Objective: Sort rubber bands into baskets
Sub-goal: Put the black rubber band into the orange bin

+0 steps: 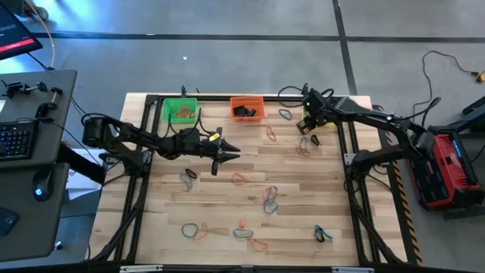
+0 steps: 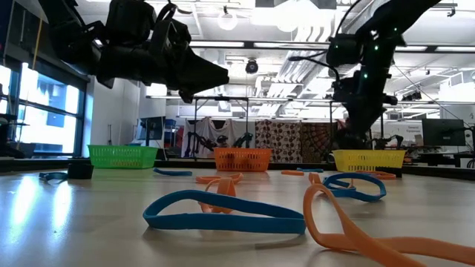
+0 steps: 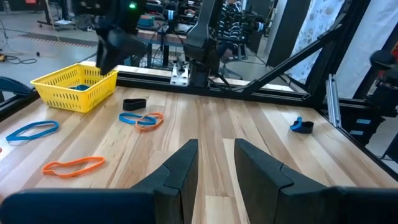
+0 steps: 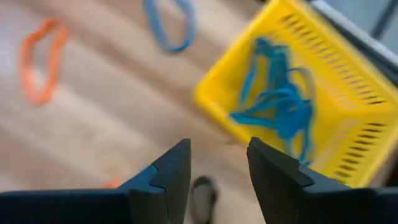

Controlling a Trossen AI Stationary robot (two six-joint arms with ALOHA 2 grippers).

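Note:
Three baskets stand along the table's far edge: green [image 1: 180,111], orange [image 1: 247,108] and yellow [image 4: 292,93]. The yellow one holds blue rubber bands [image 4: 280,109]. My right gripper [image 4: 219,162] hangs open above the yellow basket's near side, pointing steeply down, with nothing between its fingers. My left gripper [image 3: 216,155] stands open above the table's middle [image 1: 227,155], pointing almost level toward the right, also with nothing between its fingers. Loose rubber bands lie flat on the wood: orange [image 3: 73,166], blue [image 3: 32,130], black [image 3: 134,104].
More bands lie scattered over the table's near half [image 1: 270,196], [image 1: 194,230], [image 1: 323,233], and some between the orange and yellow baskets [image 1: 286,114]. A dark metal frame [image 1: 348,163] runs along the table's edges. A desk with a keyboard [image 1: 15,140] stands to the left.

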